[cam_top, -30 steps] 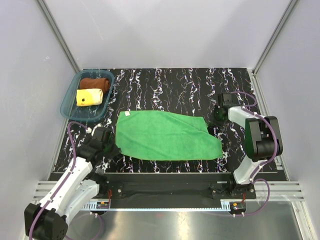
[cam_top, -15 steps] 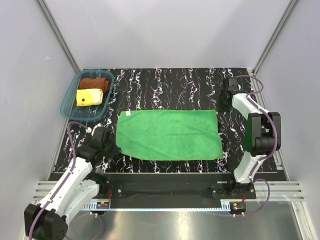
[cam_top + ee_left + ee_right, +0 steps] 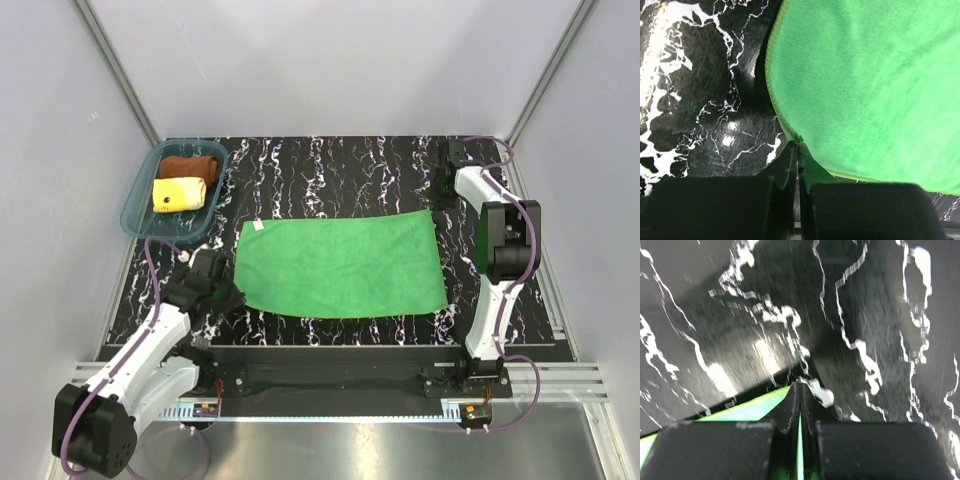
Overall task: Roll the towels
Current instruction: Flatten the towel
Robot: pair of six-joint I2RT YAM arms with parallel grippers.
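The bright green towel (image 3: 340, 265) lies spread flat in the middle of the black marbled table. My left gripper (image 3: 232, 297) is shut on its near-left corner; the left wrist view shows that corner of the green towel (image 3: 865, 85) pinched at the tip of the left gripper (image 3: 799, 145). At the far-right corner, my right gripper (image 3: 437, 204) is shut on the cloth, and a strip of green towel (image 3: 747, 410) shows beside the right gripper (image 3: 800, 386). The rust-brown towel (image 3: 190, 165) and the pale yellow towel (image 3: 179, 193) lie rolled in the tray.
The translucent teal tray (image 3: 138, 205) stands at the back left of the table. Grey walls close in the left, back and right sides. The arm bases sit on a rail (image 3: 330, 375) at the near edge.
My right gripper has drawn the towel's far-right corner back and to the right, so the cloth went from a slanted, bunched shape to a flat rectangle. The left gripper shifted slightly.
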